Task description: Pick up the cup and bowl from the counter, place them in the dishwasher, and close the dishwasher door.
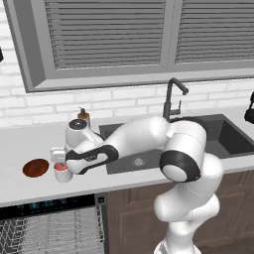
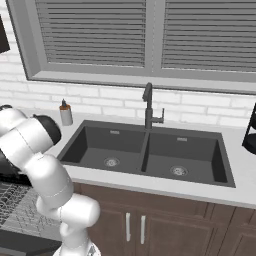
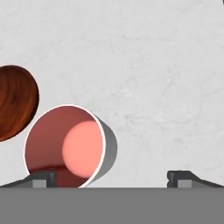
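The cup (image 1: pixel 63 173), white outside and salmon-red inside, stands upright on the counter (image 1: pixel 20 141) left of the sink. The dark reddish-brown bowl (image 1: pixel 35 167) lies just left of it, apart from it. My gripper (image 1: pixel 60 160) hangs right above the cup, pointing down. In the hand view the gripper (image 3: pixel 111 179) is open. The cup (image 3: pixel 65 146) sits by the left fingertip (image 3: pixel 42 178), off-centre, and the bowl (image 3: pixel 15 103) lies further left. Below the counter the dishwasher (image 1: pixel 49 202) is open with its wire rack (image 1: pixel 49 230) out. Its door (image 2: pixel 25 244) lies lowered.
A dark double sink (image 1: pixel 223 134) with a black faucet (image 1: pixel 171 99) lies right of the cup. A soap dispenser (image 1: pixel 83 115) stands at the back by the brick wall. A black object (image 1: pixel 249 111) sits at the far right. Brown cabinets (image 1: pixel 134 213) run under the sink.
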You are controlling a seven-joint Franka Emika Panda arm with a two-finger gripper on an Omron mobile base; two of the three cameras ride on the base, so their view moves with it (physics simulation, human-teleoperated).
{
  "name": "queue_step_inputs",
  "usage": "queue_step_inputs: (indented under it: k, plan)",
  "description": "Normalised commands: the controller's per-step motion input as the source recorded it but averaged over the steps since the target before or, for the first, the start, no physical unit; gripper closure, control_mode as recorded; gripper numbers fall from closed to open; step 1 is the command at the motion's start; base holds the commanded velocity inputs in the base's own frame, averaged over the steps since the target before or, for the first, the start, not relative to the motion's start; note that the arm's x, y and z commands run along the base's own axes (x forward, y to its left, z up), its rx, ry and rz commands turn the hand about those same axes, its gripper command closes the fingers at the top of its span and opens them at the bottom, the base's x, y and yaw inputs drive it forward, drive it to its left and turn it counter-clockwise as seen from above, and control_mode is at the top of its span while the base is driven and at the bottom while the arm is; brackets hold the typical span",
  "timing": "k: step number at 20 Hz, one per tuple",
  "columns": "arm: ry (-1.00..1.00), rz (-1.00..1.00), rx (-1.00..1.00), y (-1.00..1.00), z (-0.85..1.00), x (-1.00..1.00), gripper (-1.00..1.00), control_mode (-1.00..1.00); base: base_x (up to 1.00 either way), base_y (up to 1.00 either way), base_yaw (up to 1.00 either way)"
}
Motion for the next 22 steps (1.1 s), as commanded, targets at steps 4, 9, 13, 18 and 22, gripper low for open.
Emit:
queue_step_inputs:
  k: [4, 9, 13, 18, 22]
  plan:
    - [0.02, -0.05, 0.0, 0.11, 0.0, 0.21, -1.0, -1.0, 0.0, 0.0, 0.0]
    - [0.03, -0.01, 0.0, 0.08, 0.0, 0.03, -1.0, -1.0, 0.0, 0.0, 0.0]
    - [0.05, 0.0, 0.0, 0.04, -0.01, 0.0, -1.0, -1.0, 0.0, 0.0, 0.0]
    - [0.01, 0.0, 0.0, 0.0, -0.18, 0.0, -1.0, -1.0, 0.0, 0.0, 0.0]
    - [0.0, 0.0, 0.0, 0.0, -0.41, 0.0, -1.0, -1.0, 0.0, 0.0, 0.0]
